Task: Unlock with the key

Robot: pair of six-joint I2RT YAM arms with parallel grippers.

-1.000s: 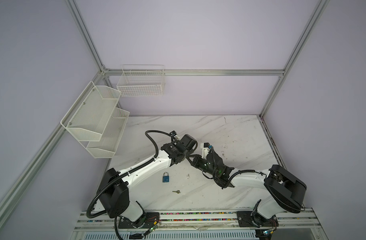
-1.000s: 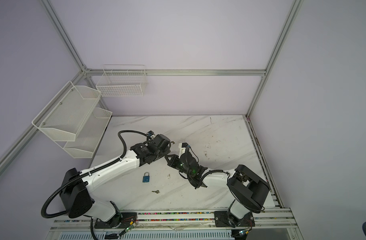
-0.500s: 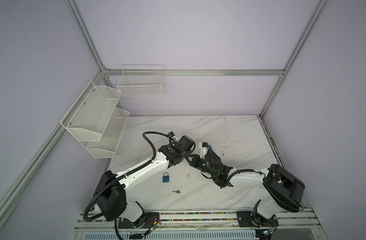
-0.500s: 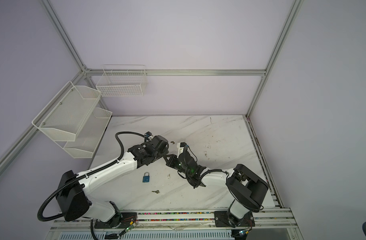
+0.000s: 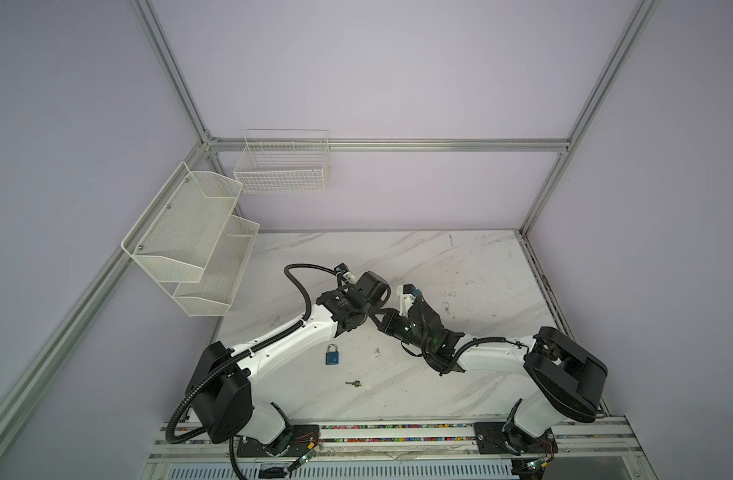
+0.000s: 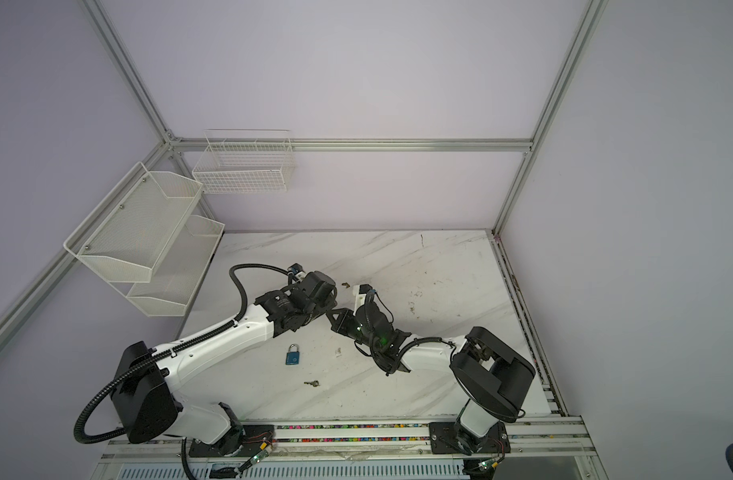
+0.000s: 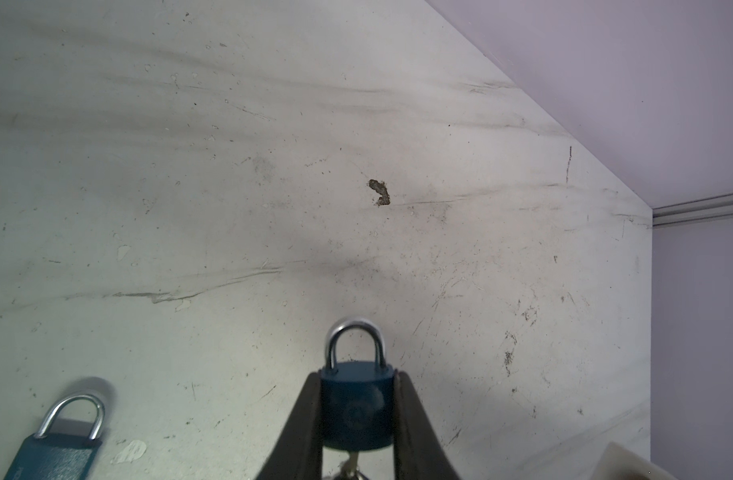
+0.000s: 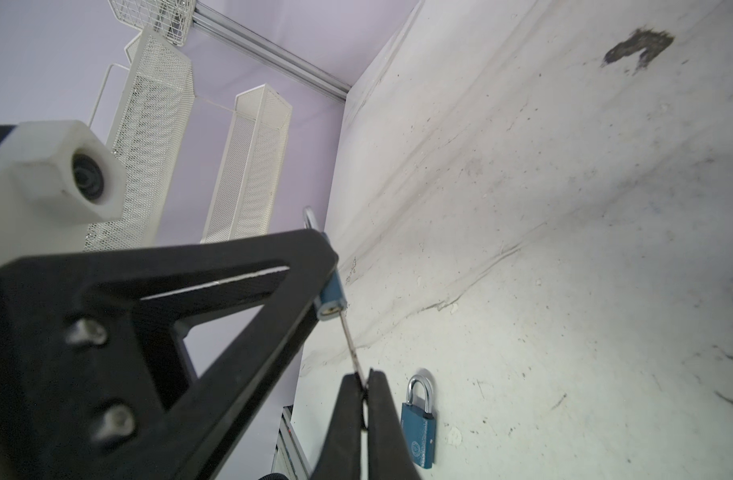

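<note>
My left gripper [image 7: 358,376] is shut on a small blue padlock [image 7: 358,407], with a finger pressing each side of its body. The silver shackle [image 7: 355,338] sits down in the body. My right gripper [image 8: 364,376] is shut on the key [image 8: 350,340]. The key's thin blade runs up to the keyhole in the underside of the held padlock [image 8: 332,291]. In both top views the two grippers meet tip to tip above the table's middle, left gripper [image 5: 373,313] and right gripper [image 5: 387,326]. The held padlock is hidden there.
A second blue padlock [image 5: 332,355] [image 8: 418,428] lies flat on the marble table [image 5: 460,270], with a loose key [image 5: 353,383] in front of it. A two-tier mesh shelf [image 5: 190,245] hangs on the left wall and a wire basket [image 5: 281,170] on the back wall.
The two joined grippers have drifted slightly to the left. Both grips have stayed the same.
</note>
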